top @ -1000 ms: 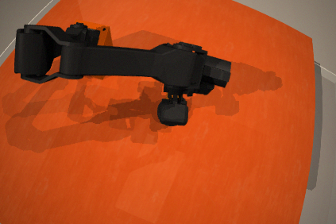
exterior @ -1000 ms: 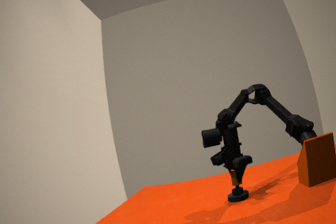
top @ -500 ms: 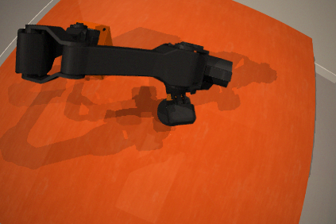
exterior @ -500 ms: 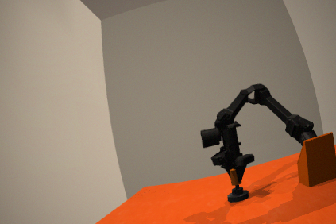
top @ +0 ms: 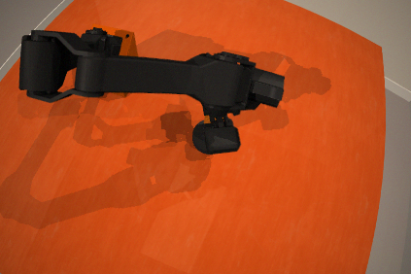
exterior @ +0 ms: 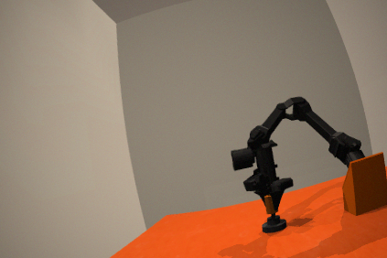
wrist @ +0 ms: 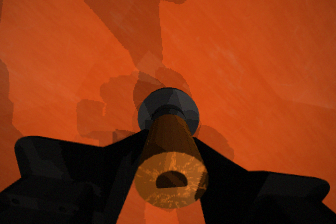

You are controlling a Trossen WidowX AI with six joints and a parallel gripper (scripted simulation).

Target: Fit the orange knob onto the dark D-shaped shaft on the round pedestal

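My gripper grasps the orange knob, whose body hides the shaft's tip above the round pedestal below my fingers.

Shaft's flat side hidden — knob covers it, knob (top view) mostly hidden

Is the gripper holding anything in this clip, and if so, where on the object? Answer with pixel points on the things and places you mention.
Yes, the orange knob [exterior: 269, 205] [wrist: 172, 135]: the gripper [exterior: 272, 207] [wrist: 169, 137] is shut on its sides, between the two ends.
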